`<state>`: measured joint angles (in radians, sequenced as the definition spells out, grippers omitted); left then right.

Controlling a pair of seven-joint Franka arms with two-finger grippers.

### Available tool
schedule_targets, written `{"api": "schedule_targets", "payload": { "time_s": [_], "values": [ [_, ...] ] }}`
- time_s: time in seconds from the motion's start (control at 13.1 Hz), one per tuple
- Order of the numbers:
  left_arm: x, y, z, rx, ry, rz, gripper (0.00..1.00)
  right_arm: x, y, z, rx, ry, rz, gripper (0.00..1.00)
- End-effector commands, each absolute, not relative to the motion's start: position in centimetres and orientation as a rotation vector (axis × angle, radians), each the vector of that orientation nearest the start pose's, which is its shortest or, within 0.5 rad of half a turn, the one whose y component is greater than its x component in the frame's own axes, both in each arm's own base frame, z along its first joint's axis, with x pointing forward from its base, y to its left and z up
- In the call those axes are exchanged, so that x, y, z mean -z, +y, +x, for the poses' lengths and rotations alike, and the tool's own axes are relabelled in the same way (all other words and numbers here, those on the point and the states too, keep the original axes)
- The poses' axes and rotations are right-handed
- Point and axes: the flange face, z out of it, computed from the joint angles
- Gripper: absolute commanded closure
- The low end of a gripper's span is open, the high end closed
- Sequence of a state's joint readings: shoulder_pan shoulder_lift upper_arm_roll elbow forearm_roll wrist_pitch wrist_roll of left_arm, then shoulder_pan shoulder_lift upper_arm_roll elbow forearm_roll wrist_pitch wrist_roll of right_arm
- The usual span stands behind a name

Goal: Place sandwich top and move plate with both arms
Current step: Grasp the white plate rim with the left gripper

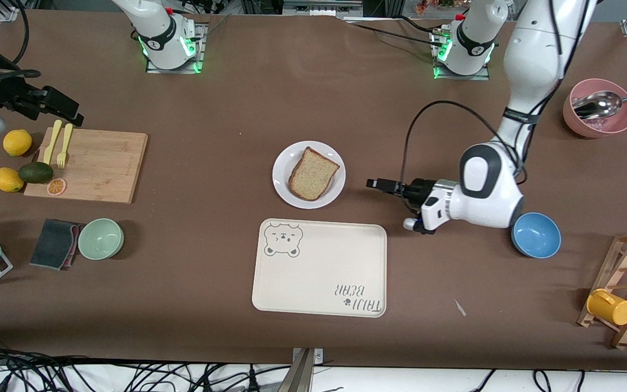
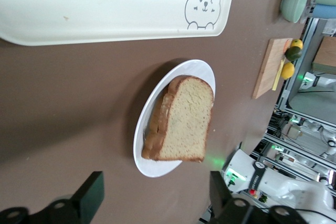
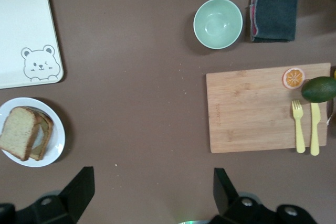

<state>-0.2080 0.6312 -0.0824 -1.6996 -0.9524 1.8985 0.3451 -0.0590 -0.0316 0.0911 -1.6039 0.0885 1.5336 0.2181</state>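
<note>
Brown desk (image 1: 226,109) under me. Cream bear tray (image 1: 319,268) nearest camera; just past it, plate (image 1: 287,185) with sandwich top (image 1: 313,173) lying on stack. My left pincer (image 1: 374,184) low beside plate, spread, holding nothing. My right pincer (image 1: 71,111) waits, spread, over cutting board (image 1: 101,166).

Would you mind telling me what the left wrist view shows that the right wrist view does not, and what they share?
Only the left wrist view shows the lemons by the cutting board and a robot base.
Only the right wrist view shows the dark cloth.
Both show the top bread slice, white plate, bear tray, green bowl, avocado and cutting board.
</note>
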Motion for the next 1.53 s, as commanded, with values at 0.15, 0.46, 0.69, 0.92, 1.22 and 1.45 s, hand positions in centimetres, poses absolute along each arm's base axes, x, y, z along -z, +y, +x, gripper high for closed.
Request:
{"api": "schedule_targets", "payload": {
  "time_s": [0.15, 0.46, 0.69, 0.92, 1.22, 1.45],
  "values": [
    [-19.0, -25.5, 59.3, 0.319, -0.197, 2.206, 0.53, -62.5, 0.0, 53.2, -0.038, 0.146, -3.096, 0.0],
    [-15.4, -27.6, 56.3, 0.225, -0.188, 2.113, 0.54, -61.5, -0.4, 53.4, -0.072, 0.099, -3.151, 0.0],
    [-14.3, -28.8, 55.6, 0.206, -0.201, 2.147, 0.69, -61.0, -0.1, 53.3, -0.104, 0.126, -3.152, 0.0],
    [-13.7, -28.9, 55.4, 0.203, -0.217, 2.149, 0.74, -60.9, 0.0, 53.5, -0.101, 0.121, -3.15, 0.0],
    [-13.6, -29.0, 55.4, 0.192, -0.222, 2.161, 0.7, -61.5, -0.2, 53.3, -0.092, 0.102, -3.152, 0.0],
    [-12.9, -30.0, 54.8, 0.179, -0.26, 2.175, 0.7, -62.2, 0.0, 53.1, -0.072, 0.102, -3.153, 0.0]
  ]
}}
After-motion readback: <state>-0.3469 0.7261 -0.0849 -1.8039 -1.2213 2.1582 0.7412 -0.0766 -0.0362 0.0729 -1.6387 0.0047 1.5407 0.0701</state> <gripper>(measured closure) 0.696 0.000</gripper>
